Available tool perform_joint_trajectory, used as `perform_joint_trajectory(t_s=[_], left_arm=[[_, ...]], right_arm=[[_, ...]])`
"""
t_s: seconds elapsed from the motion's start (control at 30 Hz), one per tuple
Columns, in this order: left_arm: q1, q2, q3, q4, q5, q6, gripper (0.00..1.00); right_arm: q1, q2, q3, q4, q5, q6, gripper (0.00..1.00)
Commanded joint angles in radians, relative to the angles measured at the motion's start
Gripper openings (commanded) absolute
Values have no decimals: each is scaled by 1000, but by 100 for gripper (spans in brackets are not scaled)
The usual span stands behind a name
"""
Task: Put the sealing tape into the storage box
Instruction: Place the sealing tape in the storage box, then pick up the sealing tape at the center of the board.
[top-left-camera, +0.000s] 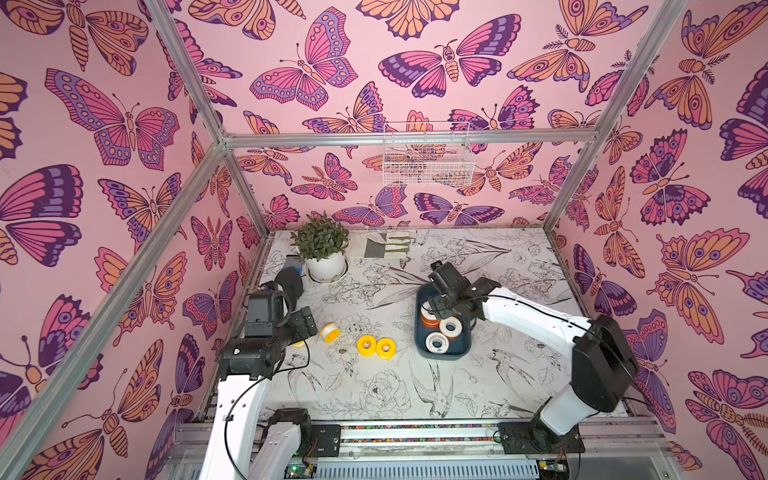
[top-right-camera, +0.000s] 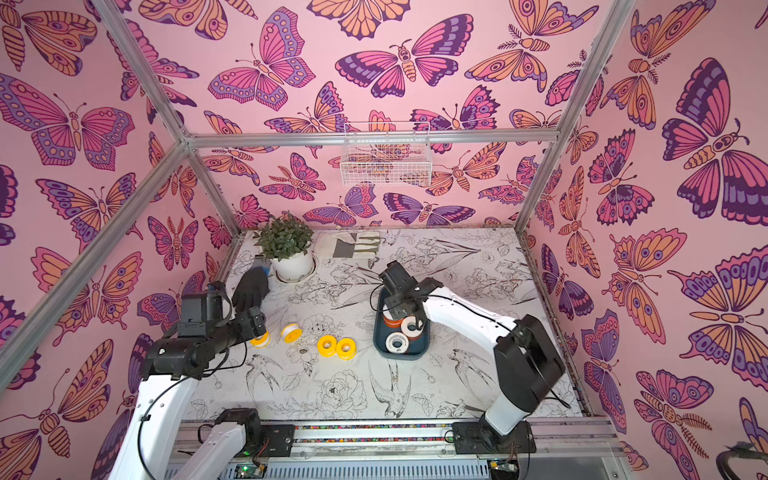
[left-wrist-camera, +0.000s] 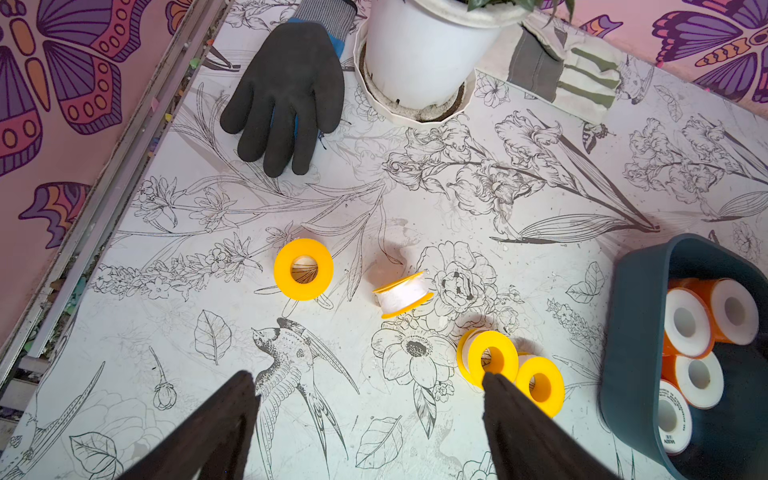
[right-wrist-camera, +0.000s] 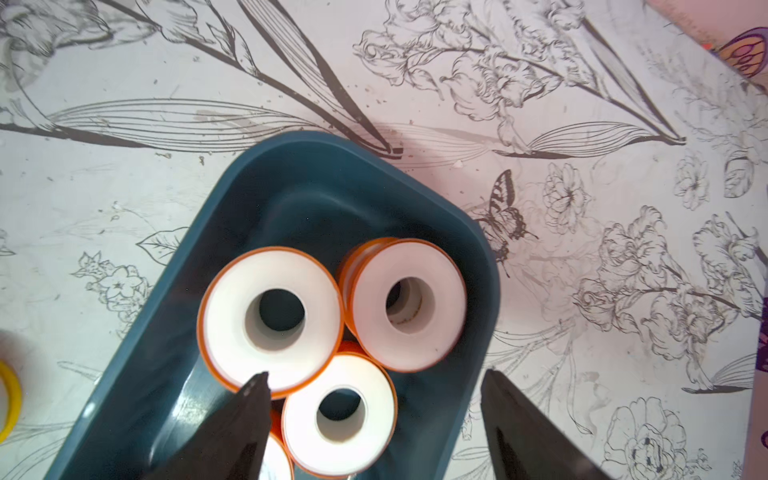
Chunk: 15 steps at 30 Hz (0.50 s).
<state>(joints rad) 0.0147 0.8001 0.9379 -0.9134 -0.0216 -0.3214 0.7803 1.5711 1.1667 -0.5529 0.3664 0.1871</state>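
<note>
Both spread and empty, the right gripper (right-wrist-camera: 374, 378) hangs over the box (right-wrist-camera: 478, 232) of orange rolls (right-wrist-camera: 270, 316) at right, the left gripper (left-wrist-camera: 370, 376) near yellow rolls (left-wrist-camera: 303, 269) on the table (left-wrist-camera: 519, 257), presumably to fetch one.

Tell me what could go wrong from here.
The yellow roll on its rims may roll away if nudged. The flat-lying yellow pair touch, so the open left pincer might knock one while taking its neighbour. The orange rolls overlap in the storage box; the open right pincer could snag them.
</note>
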Motion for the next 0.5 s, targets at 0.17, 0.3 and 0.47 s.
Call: perform_joint_trajectory(t_s=[0.17, 0.3, 0.47], left_arm=[[-9, 45, -6, 14, 61, 37, 89], [-12, 106, 14, 14, 155, 51, 89], [-47, 183, 36, 19, 229, -6, 88]], right_arm=[[-3, -314, -279, 203, 26, 26, 84], [-4, -455, -432, 281, 64, 56, 84], [-4, -582, -609, 403, 88, 95, 83]])
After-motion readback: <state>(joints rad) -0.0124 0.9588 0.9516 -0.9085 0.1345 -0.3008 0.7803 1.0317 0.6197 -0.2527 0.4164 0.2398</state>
